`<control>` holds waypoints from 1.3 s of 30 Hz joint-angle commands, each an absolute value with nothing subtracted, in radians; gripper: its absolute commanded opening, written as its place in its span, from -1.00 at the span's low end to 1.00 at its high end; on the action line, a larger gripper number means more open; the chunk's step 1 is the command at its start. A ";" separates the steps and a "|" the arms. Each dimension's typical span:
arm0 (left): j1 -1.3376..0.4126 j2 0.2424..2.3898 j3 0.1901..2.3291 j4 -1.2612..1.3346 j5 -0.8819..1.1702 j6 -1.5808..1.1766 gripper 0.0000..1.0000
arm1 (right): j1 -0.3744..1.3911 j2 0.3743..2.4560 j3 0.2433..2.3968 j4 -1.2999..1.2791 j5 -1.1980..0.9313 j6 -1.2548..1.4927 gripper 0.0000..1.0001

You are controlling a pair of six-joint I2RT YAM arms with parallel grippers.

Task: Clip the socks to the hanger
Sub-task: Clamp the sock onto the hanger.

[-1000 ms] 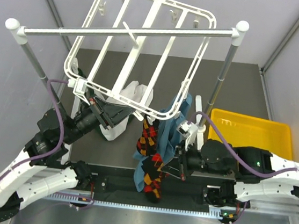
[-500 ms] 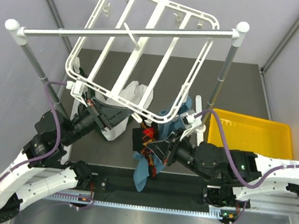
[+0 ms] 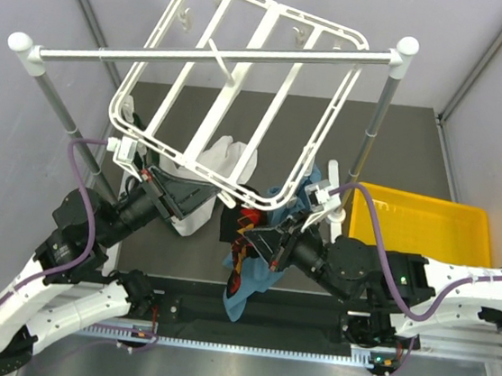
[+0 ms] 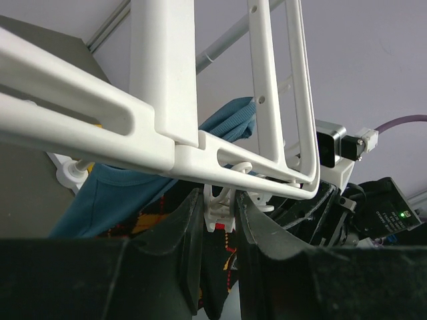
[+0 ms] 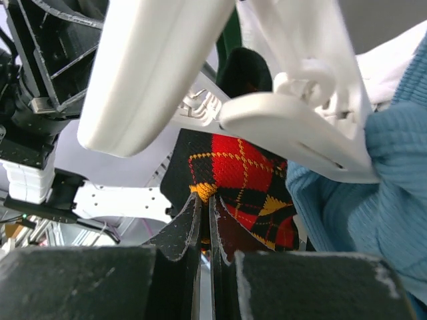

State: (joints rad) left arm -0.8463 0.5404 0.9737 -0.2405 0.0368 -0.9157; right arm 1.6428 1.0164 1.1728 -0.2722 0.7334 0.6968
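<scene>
The white hanger (image 3: 219, 116) hangs tilted from the rail. At its near edge my left gripper (image 3: 214, 187) is shut on a small white clip (image 4: 222, 212), one finger on each side of it. Just below the clip shows a black argyle sock (image 4: 217, 267). My right gripper (image 5: 205, 203) is shut on that sock's (image 5: 247, 167) edge, right under the hanger's frame (image 5: 153, 67) and another clip (image 5: 293, 127). From above, the right gripper (image 3: 258, 241) holds the bunched sock (image 3: 247, 242) below the hanger's near corner.
A teal cloth (image 3: 239, 296) hangs from the hanger's near edge beside the sock, and a white cloth (image 3: 227, 158) lies behind it. The silver rail (image 3: 212, 55) crosses above. A yellow bin (image 3: 420, 221) stands at the right.
My right gripper has swung left and up with the sock, which hung long a second ago and is now bunched near the clip. The left arm has barely shifted.
</scene>
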 commanded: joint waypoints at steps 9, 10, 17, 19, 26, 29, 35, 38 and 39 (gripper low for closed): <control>-0.847 0.525 0.996 -0.293 0.028 -0.907 -1.00 | 1.658 0.977 1.186 -0.170 0.638 0.597 -1.00; -0.848 0.526 1.002 -0.299 0.031 -0.905 -1.00 | 1.658 0.973 1.180 -0.163 0.634 0.591 -1.00; -0.847 0.514 1.012 -0.331 0.015 -0.904 -1.00 | 1.660 0.968 1.141 -0.101 0.577 0.535 -1.00; -0.848 0.511 1.017 -0.333 0.015 -0.900 -1.00 | 1.661 0.963 1.131 -0.100 0.597 0.540 -1.00; -0.847 0.511 1.019 -0.333 0.035 -0.911 -1.00 | 1.660 0.965 1.106 -0.071 0.653 0.500 -1.00; -0.847 0.509 1.016 -0.334 0.038 -0.914 -1.00 | 1.660 0.965 1.088 -0.032 0.666 0.488 -1.00; -0.847 0.502 1.011 -0.336 0.037 -0.916 -1.00 | 1.661 0.950 1.054 0.024 0.719 0.468 -1.00; -0.847 0.502 1.011 -0.339 0.040 -0.916 -1.00 | 1.660 0.936 1.042 0.034 0.735 0.462 -1.00; -0.847 0.502 1.012 -0.339 0.038 -0.914 -1.00 | 1.661 0.928 1.040 0.037 0.736 0.459 -1.00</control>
